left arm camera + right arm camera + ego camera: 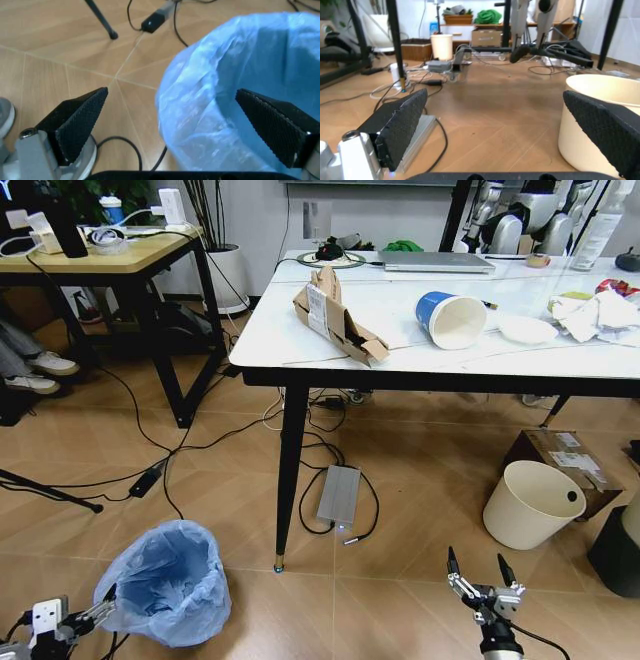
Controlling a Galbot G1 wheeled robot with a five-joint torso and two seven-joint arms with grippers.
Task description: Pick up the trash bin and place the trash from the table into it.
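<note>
Left hand (172, 123) spread wide astride the trash bin (165, 582) rim; right hand (484, 578) unclenched, low.

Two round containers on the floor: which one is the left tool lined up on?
The blue-bagged trash bin, whose near rim sits between the open left tool fingers. The cream bucket, unlined and upright, lies ahead of the right tool.

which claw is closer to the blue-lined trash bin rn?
Left. The left claw is open astride the trash bin rim. The right claw, open, hangs low across the floor, nearer the cream bucket.
</note>
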